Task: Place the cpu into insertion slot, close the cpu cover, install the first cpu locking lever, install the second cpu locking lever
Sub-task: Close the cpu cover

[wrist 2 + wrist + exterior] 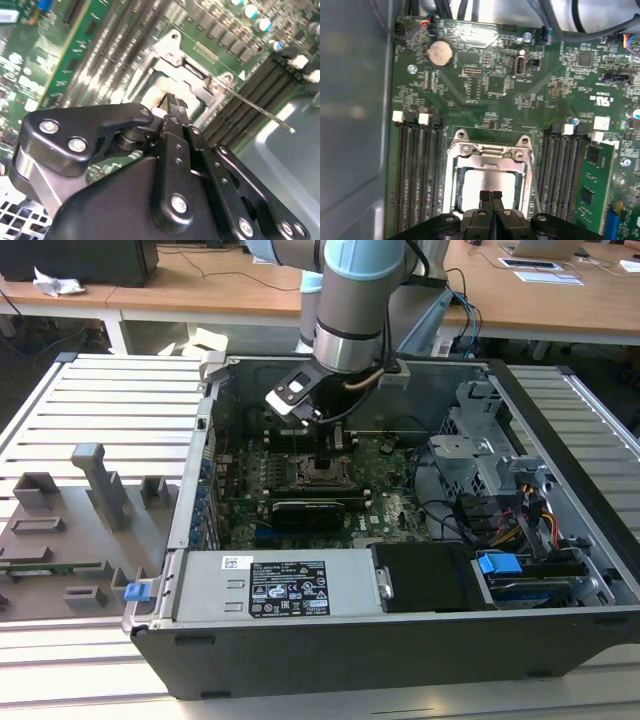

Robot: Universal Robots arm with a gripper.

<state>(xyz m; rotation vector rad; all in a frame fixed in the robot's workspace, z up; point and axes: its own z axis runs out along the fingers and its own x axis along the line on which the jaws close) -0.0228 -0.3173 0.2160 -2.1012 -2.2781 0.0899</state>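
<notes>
While the gripper (490, 196), tips together, sits over the cpu (474, 185), pressing the cpu cover (492, 161) flat and square seems wise.

Exterior view angled down on case (300, 640), both wrist views close above cpu cover (490, 161) (210, 90)

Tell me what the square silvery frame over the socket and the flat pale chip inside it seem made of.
The square silvery frame plate: probably bare stamped metal, shiny, bright glints along its edge. The flat pale square chip: seemingly metal-topped, smooth satin grey, soft sheen.
</notes>
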